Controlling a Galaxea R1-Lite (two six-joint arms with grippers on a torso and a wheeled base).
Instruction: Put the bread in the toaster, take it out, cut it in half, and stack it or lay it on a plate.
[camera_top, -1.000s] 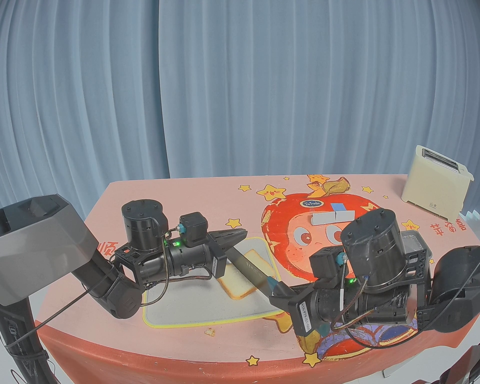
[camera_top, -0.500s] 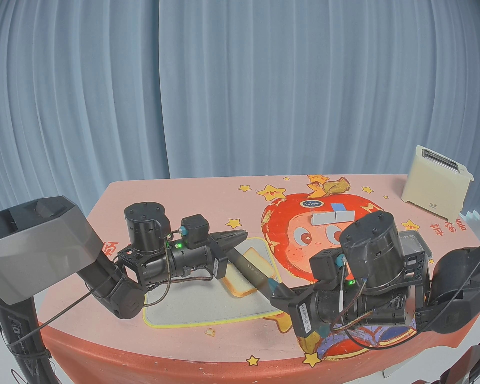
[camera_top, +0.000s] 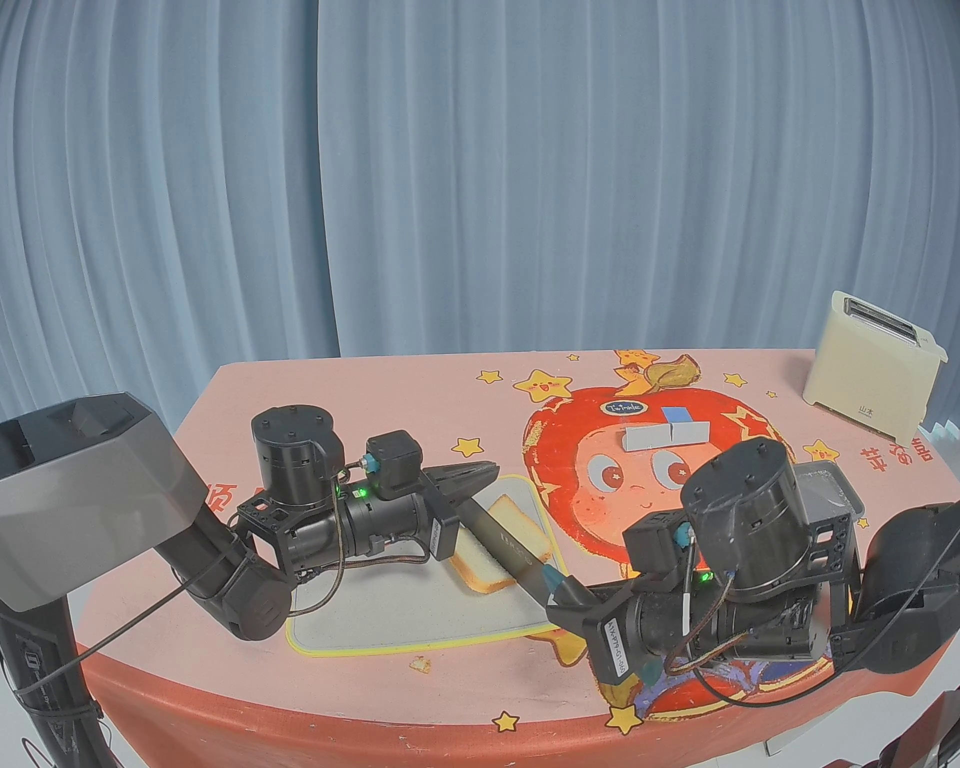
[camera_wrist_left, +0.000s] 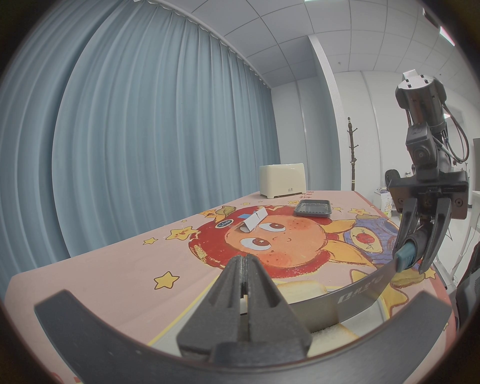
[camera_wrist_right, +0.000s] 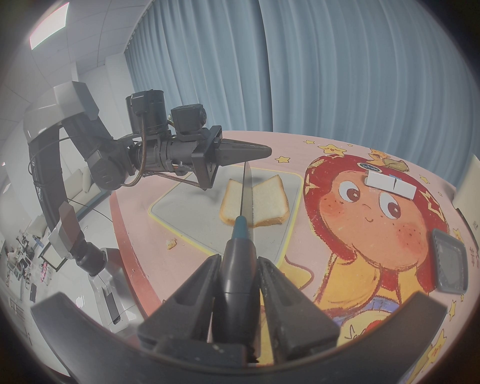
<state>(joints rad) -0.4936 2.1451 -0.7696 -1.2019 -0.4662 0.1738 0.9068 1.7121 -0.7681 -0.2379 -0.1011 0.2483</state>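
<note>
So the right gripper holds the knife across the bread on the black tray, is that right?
Not quite: the right gripper holds the knife across the bread, but the bread lies on the white cutting mat, not the black tray, as the right wrist view shows.

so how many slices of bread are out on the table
1: a slice on the grey mat, under the knife, whose blade hides whether it is already cut in two.

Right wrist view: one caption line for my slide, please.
Right gripper holds the knife across the bread on the mat.
</note>
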